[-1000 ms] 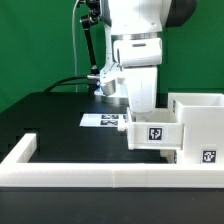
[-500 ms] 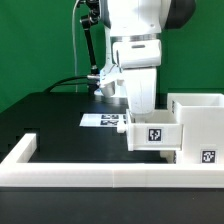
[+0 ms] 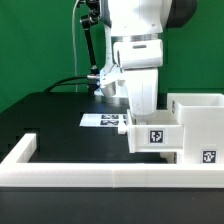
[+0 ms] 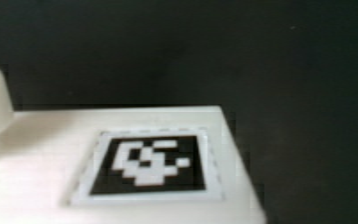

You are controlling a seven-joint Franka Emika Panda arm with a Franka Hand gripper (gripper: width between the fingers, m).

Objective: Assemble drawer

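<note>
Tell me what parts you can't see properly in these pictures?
- Gripper: its fingertips are hidden inside the small tray in the exterior view and absent from the wrist view, though it is nearly shut.
- Box housing: cut off by the exterior view's right edge.
- Marker board: partly hidden behind the small tray.
- Tag: blurred in the wrist view.

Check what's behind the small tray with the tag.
The arm's white wrist rises from inside the small tray, with the marker board farther back. The pincer itself is hidden.
</note>
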